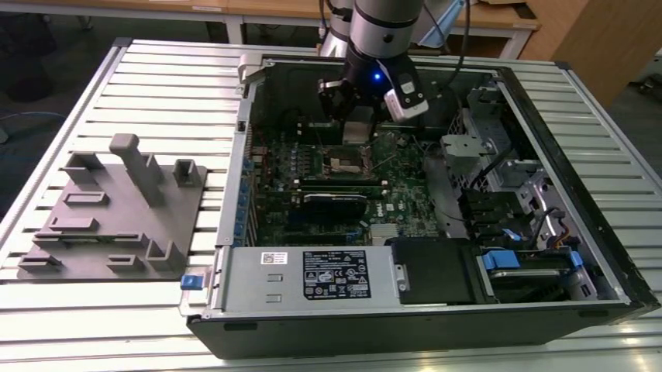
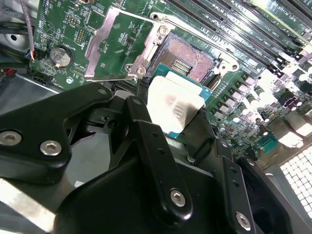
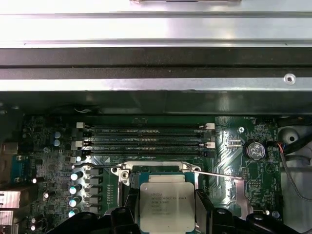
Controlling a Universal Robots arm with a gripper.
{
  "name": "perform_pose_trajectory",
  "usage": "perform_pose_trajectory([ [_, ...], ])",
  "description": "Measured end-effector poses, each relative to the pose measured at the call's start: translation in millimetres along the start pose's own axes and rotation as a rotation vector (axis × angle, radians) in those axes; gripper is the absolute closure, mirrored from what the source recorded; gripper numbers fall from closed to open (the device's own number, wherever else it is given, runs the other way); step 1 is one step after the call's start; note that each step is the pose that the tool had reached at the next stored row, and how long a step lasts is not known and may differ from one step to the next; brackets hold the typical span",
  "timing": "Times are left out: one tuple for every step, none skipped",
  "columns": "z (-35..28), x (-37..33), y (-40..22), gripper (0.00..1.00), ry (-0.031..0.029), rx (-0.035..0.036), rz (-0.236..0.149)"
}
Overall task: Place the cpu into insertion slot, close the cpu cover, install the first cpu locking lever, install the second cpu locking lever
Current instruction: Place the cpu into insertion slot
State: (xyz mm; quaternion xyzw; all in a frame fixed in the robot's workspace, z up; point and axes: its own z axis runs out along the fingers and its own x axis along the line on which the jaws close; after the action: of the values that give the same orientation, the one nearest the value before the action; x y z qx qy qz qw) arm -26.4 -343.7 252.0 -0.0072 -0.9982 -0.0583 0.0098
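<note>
Gripper (image 2: 170, 127) jaws clamped on the cpu (image 2: 173, 105), held just over the insertion slot (image 2: 187, 54). The cpu cover (image 2: 150, 48) lies flipped open beside the slot, its socket contacts exposed.

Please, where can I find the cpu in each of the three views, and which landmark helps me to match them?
Exterior view: the cpu is the pale patch in the gripper, over the board near the insertion slot.
Second wrist view: the cpu sits between the black fingers, beside the insertion slot.
First wrist view: the cpu is clamped between the fingers, silver top towards the camera.
Shared landmark: the green motherboard.
</note>
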Motion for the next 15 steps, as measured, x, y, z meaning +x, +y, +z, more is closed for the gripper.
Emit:
perform_pose_trajectory([
  [1.6,0.0,-0.2,0.46,-0.0001,-0.0001,0.0],
  [2.9,-0.1,-0.3,0.46,-0.0001,-0.0001,0.0],
  [2.8,-0.1,-0.3,0.46,0.0,0.0,0.0],
  [2.9,-0.1,-0.3,0.46,-0.0001,-0.0001,0.0],
  [2.9,-0.1,-0.3,0.46,-0.0001,-0.0001,0.0],
  [2.9,-0.1,-0.3,0.46,-0.0001,-0.0001,0.0],
  [2.9,-0.1,-0.3,0.46,0.0,-0.0001,0.0],
  [2.9,-0.1,-0.3,0.46,-0.0001,-0.0001,0.0],
  [2.9,-0.1,-0.3,0.46,-0.0001,-0.0001,0.0],
  [2.9,-0.1,-0.3,0.46,0.0,0.0,0.0],
  [2.9,-0.1,-0.3,0.46,-0.0001,-0.0001,0.0],
  [2.9,-0.1,-0.3,0.46,-0.0001,-0.0001,0.0],
  [3.0,-0.1,-0.3,0.46,0.0,-0.0001,0.0],
  [4.2,-0.1,-0.4,0.46,-0.0003,-0.0007,0.0],
  [4.9,-0.1,-0.5,0.46,-0.0002,-0.0007,0.0],
])
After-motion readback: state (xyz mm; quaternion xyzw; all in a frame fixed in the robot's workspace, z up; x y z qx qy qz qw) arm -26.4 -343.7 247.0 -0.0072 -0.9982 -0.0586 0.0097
